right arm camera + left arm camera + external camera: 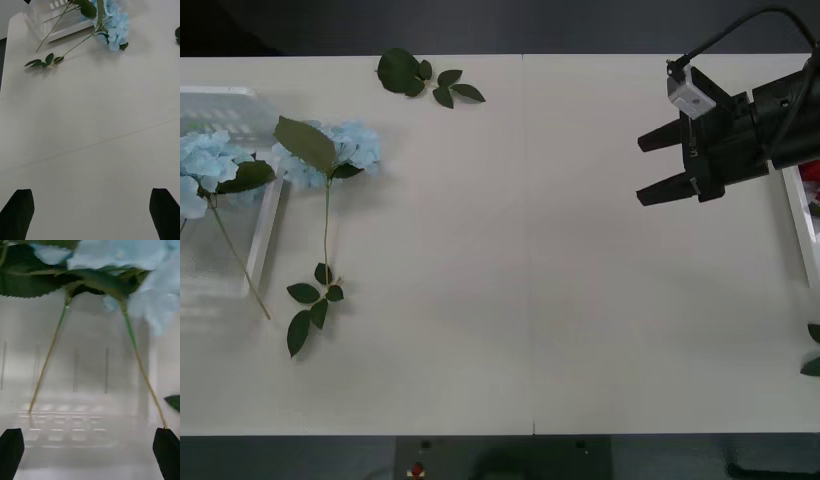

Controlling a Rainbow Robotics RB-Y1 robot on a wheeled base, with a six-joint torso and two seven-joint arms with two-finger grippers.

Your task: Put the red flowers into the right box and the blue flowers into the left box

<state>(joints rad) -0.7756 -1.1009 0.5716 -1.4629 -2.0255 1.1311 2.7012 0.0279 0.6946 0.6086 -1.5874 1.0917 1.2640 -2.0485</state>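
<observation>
Blue flowers (112, 255) lie below the left gripper (90, 452), whose black fingers (11, 448) are spread apart with nothing between them. They sit at the two lower corners of the left wrist view, over the floor of the left box (75, 427). Two thin stems run down from the pale blue heads towards these fingers, and a broad green leaf lies at the upper left of that view.

At the right of the front view, the right gripper (655, 166) is above the bare bench (530, 300), its black fingers (660, 190) also spread wide and holding nothing, pointing to the left of the frame. Just behind it, at the right edge, is the rim of the right box (802, 235) with a bit of red (811, 178) inside.

At the left of the front view, one blue flower head (205, 160) lies in the left box (230, 100), its stem crossing the rim. A second blue flower (345, 150) lies on the bench just beside this box, with its stem running straight down the frame. A loose leaf sprig (425, 78) lies at the upper middle.
</observation>
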